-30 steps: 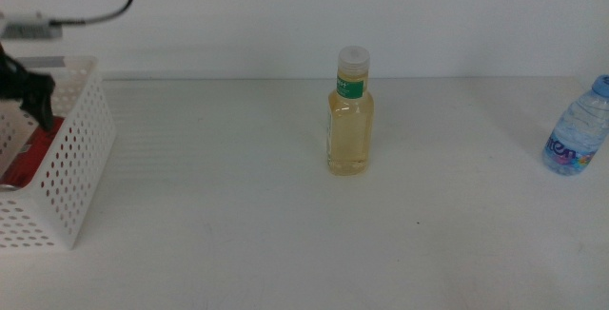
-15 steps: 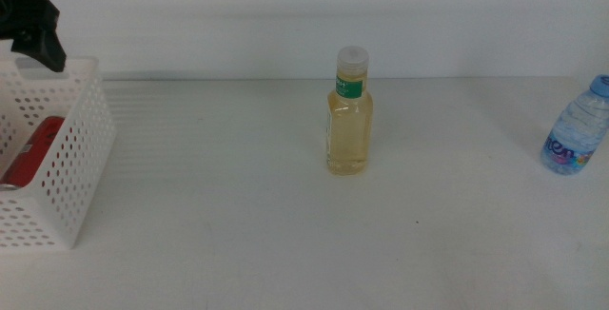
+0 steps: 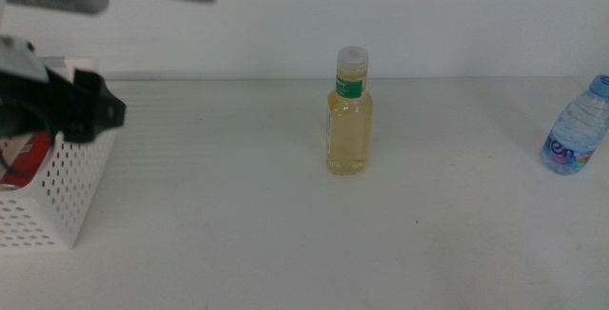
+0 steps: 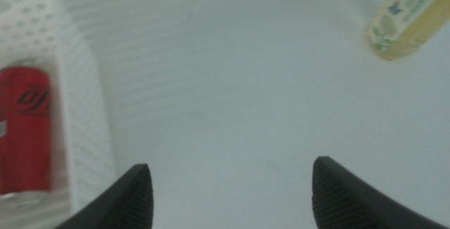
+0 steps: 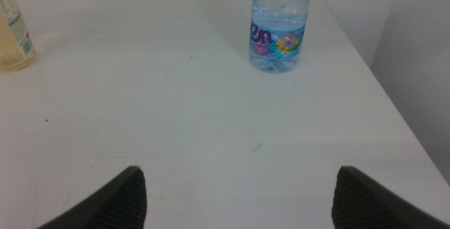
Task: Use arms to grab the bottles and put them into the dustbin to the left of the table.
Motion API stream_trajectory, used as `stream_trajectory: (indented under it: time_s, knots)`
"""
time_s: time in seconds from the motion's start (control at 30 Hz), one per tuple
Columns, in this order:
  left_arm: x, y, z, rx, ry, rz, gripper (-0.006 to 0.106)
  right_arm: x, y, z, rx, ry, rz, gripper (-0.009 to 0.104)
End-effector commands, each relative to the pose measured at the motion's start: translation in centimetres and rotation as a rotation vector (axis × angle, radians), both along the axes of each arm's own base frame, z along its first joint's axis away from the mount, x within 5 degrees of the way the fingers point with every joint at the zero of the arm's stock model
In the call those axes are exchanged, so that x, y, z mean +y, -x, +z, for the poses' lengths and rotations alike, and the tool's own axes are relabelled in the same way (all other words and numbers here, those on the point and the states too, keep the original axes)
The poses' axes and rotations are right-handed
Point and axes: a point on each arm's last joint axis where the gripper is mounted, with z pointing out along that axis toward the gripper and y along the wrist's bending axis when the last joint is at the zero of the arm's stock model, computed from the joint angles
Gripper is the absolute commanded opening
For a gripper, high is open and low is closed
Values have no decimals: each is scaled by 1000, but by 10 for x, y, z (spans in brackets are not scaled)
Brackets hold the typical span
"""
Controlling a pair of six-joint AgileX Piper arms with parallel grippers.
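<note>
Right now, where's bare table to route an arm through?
Bare table runs between the dustbin and the yellow bottle, and between that bottle and the water bottle. Crowded only at the dustbin, where the left gripper hovers.

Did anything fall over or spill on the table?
No, nothing stands out. The yellow bottle and the water bottle stand upright on the table, with no spill showing. The red can lies on its side, but that is inside the dustbin, where it belongs.

Red can (image 3: 27,155) half-hidden behind left claw (image 3: 90,110) & dustbin (image 3: 67,191) wall; claw blurred.
</note>
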Motion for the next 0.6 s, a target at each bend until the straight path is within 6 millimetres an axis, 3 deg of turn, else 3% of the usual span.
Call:
stream_trajectory:
  time_s: [0.0,0.2,0.37,0.57]
  knots:
    - [-7,11,11,-167,66,-20,69,0,1,9,-84,30,3,79]
    - [-20,29,-20,-205,168,-51,69,0,1,9,-84,30,3,79]
    - [-23,28,-43,-184,263,-4,69,0,1,9,-84,30,3,79]
    - [-26,30,-69,-237,244,-29,69,0,1,9,-84,30,3,79]
